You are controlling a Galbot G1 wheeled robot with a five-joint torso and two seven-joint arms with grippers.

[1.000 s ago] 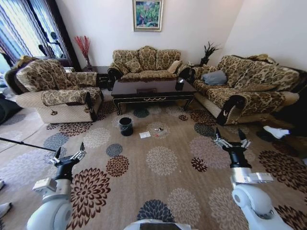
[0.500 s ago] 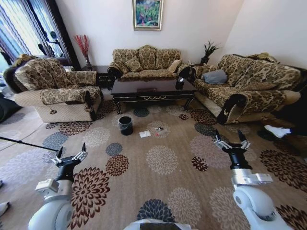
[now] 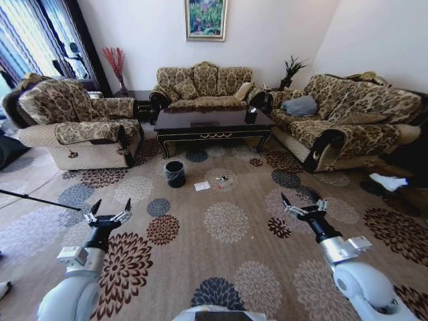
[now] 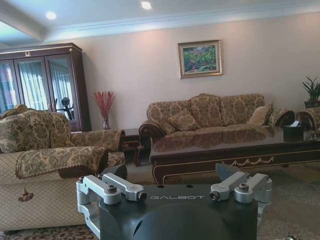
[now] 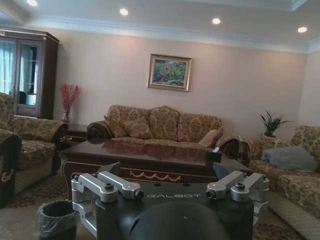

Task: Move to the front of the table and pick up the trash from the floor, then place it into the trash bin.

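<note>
The dark glossy table (image 3: 212, 126) stands before the far sofa, and both wrist views face it (image 4: 235, 155) (image 5: 150, 156). On the carpet in front of it sits the small black trash bin (image 3: 175, 174) (image 5: 55, 218) with a crinkly liner. The trash lies just right of the bin: a flat white paper sheet (image 3: 202, 186) and tiny scraps (image 3: 221, 179). My left gripper (image 3: 112, 208) (image 4: 175, 186) hovers open over the carpet, well short of the trash. On the other side my right gripper (image 3: 302, 204) (image 5: 170, 188) is open too, holding nothing.
An armchair (image 3: 73, 124) flanks the table on the left, a long sofa (image 3: 341, 124) on the right, another sofa (image 3: 204, 87) behind it. A small dark tissue box (image 3: 251, 117) sits on the table. A thin dark rod (image 3: 33, 199) lies at left. Patterned carpet (image 3: 227, 224) stretches ahead.
Both grippers have swung inward towards the middle of the carpet. The room has shifted only slightly in the head view; the trash and bin lie where they were.
</note>
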